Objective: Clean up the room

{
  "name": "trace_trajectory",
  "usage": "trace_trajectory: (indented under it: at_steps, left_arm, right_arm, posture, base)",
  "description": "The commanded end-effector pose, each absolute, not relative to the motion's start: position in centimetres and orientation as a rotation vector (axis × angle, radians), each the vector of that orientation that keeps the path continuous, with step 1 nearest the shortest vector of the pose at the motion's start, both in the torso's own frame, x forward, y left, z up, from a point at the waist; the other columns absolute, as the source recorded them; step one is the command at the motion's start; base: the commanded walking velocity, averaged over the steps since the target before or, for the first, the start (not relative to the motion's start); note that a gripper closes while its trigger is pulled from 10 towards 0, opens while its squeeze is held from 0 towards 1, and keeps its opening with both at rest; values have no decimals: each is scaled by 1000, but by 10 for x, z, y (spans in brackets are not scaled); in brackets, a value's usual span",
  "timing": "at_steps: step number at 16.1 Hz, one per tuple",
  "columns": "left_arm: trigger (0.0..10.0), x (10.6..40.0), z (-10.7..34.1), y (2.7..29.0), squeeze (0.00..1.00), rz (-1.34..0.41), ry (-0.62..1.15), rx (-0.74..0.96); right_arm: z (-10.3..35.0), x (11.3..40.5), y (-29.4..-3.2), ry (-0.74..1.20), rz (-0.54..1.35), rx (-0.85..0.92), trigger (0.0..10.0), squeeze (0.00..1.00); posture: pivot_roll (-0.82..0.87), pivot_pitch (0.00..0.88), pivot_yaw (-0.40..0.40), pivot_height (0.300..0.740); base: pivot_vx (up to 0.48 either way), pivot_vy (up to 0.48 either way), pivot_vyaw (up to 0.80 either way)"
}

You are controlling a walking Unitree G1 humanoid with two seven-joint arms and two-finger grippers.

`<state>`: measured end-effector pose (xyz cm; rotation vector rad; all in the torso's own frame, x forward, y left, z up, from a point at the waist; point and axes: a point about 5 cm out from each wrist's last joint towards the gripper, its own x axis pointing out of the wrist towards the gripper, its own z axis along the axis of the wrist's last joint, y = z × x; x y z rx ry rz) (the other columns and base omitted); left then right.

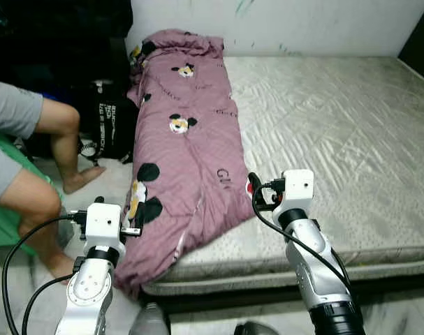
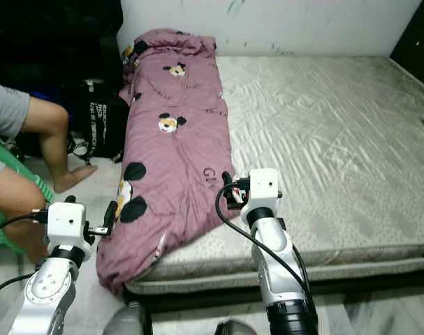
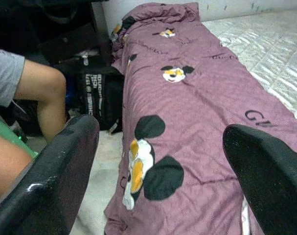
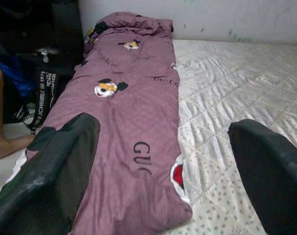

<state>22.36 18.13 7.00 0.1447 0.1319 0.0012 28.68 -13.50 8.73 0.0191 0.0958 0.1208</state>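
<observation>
A mauve blanket (image 1: 191, 139) printed with cartoon mice lies folded lengthwise along the left side of a silver-white quilted mattress (image 1: 337, 139). Its near end droops over the mattress corner toward the floor. My left gripper (image 1: 133, 225) is open beside the blanket's hanging left edge, and in the left wrist view the left gripper (image 3: 160, 132) frames a mouse print with nothing between its fingers. My right gripper (image 1: 258, 195) is open just above the blanket's near right corner, where the right wrist view shows the right gripper (image 4: 163, 126) spanning the blanket's edge and bare mattress.
A person (image 1: 30, 174) sits at the left on something green, bare legs on the floor close to my left arm. A black bag (image 1: 110, 129) with white lettering stands between the person and the bed. A white wall runs behind the bed. A grey rounded object (image 1: 150, 321) sits by my feet.
</observation>
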Motion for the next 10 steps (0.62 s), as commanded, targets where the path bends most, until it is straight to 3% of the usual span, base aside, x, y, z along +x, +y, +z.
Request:
trace_trajectory:
  at_steps: [1, 3, 10]
  left_arm:
    - [10000, 224, 72, 182, 0, 8, 132, 155]
    - [10000, 224, 72, 182, 0, 7, 133, 156]
    - [10000, 225, 75, 184, 0, 19, 128, 184]
  right_arm:
    - [88, 286, -138, 95, 111, 25, 10000, 0]
    - [88, 286, -138, 95, 113, 25, 10000, 0]
    - [87, 287, -137, 102, 120, 34, 10000, 0]
  posture:
    - [96, 0, -32, 629]
    - [96, 0, -32, 608]
    - [96, 0, -32, 608]
  base:
    - [0, 0, 0]
    - [0, 0, 0]
    - [0, 0, 0]
